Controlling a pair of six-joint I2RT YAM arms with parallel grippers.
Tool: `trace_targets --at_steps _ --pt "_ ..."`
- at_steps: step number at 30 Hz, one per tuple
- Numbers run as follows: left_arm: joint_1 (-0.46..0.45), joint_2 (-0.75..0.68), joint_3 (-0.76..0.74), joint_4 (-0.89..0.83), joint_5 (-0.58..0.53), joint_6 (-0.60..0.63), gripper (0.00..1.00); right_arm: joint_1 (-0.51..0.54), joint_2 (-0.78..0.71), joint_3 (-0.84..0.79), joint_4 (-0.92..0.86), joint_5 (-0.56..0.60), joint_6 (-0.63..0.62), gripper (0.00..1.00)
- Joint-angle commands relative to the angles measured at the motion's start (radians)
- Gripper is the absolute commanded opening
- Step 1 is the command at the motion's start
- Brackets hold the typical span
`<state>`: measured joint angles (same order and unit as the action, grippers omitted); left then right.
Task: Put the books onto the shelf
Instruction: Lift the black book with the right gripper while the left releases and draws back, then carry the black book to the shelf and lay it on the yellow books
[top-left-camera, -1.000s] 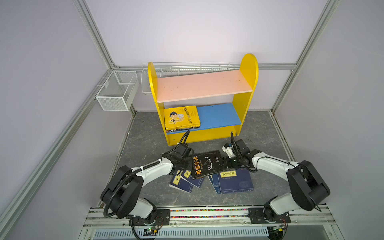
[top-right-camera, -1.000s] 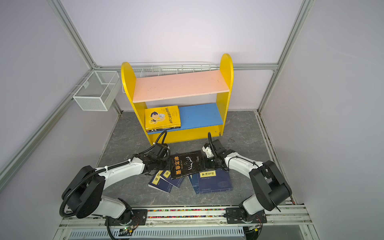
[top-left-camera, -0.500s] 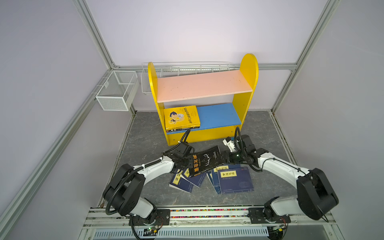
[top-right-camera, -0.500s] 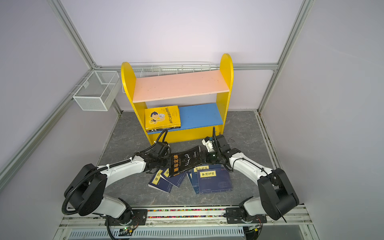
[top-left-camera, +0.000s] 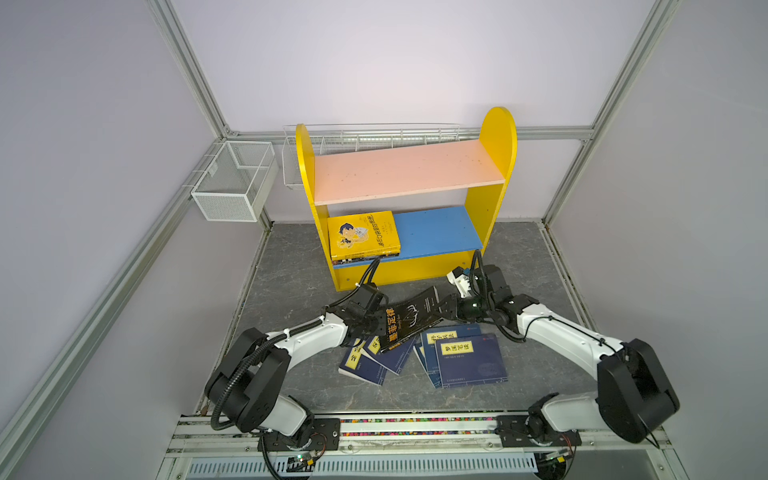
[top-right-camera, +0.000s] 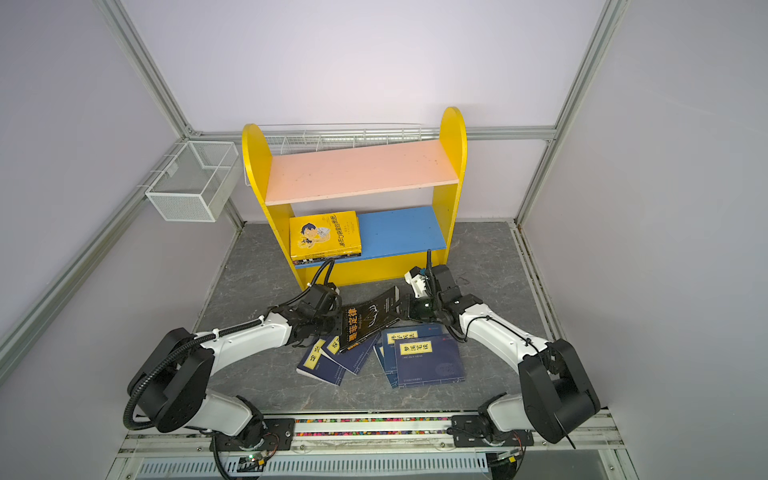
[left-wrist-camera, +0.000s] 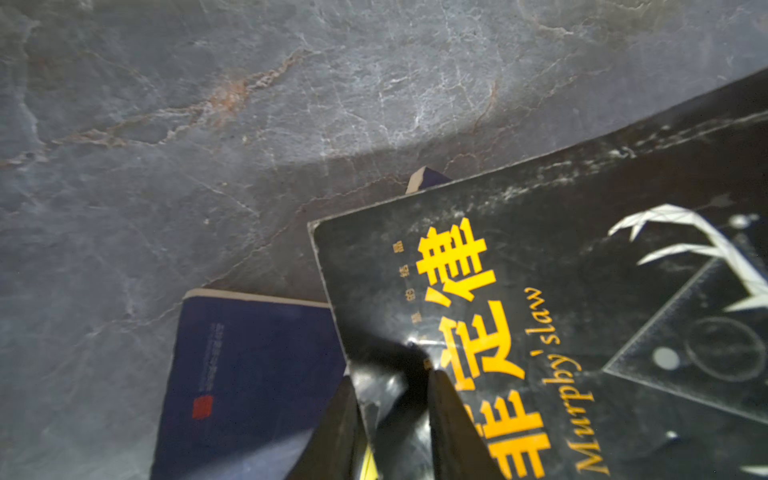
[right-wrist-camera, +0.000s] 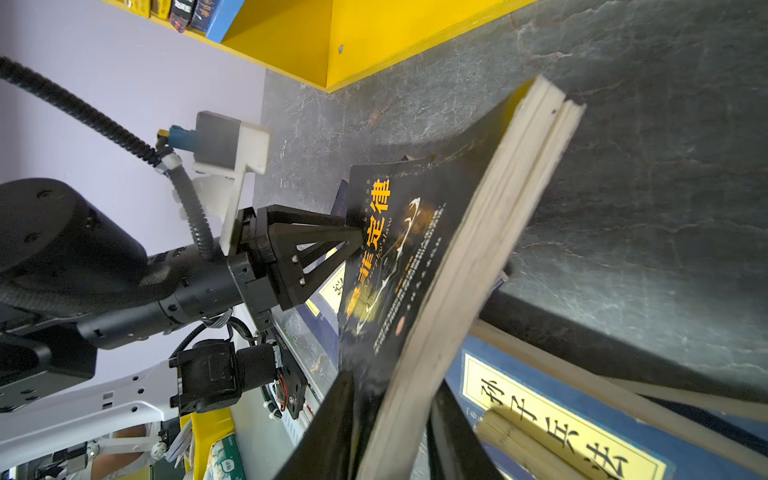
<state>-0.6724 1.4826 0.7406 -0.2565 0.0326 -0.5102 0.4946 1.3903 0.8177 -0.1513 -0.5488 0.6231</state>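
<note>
With 1 stack (top-left-camera: 363, 235) on the shelf (top-left-camera: 409, 172), left claw (top-left-camera: 382, 323) and right claw (top-left-camera: 444, 309) pinch the black book (top-left-camera: 411, 320); navy books (top-left-camera: 473, 361) wait on the surface (top-left-camera: 291, 291).

Glossy, scuffed black book (left-wrist-camera: 582, 270) cover in the left hand (left-wrist-camera: 392, 378), rough cream paper page edges (right-wrist-camera: 478, 257) at the right hand (right-wrist-camera: 392, 388), matt veined stone-look worktop (left-wrist-camera: 249, 124) beneath both

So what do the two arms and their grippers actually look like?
Left arm and right arm match: glossy white link shells between bulky black joint housings. Left gripper and right gripper are matte black, with tapered, triangular open-truss fingers. Black ribbed cable conduit runs up to each wrist. Each wrist carries a white plastic camera bracket with a blue plug.
</note>
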Motion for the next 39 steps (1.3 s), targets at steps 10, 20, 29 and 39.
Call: trace_targets --at_steps 10,20,29,39 --pt "-0.007 -0.153 -0.076 -0.039 -0.063 -0.037 0.39 0.008 -0.050 0.025 0.056 -0.034 0.017 0.07" --pt "0.143 -0.597 -0.240 -0.168 -0.401 -0.430 0.69 -0.074 -0.198 0.078 0.075 -0.132 0.029 0.07" --pt "0.168 -0.852 -0.356 -0.320 -0.507 -0.656 0.69 -0.085 -0.224 0.224 0.197 -0.142 0.119 0.07" --pt "0.169 -0.737 -0.321 -0.256 -0.471 -0.603 0.67 -0.073 0.021 0.328 0.524 -0.044 0.247 0.07"
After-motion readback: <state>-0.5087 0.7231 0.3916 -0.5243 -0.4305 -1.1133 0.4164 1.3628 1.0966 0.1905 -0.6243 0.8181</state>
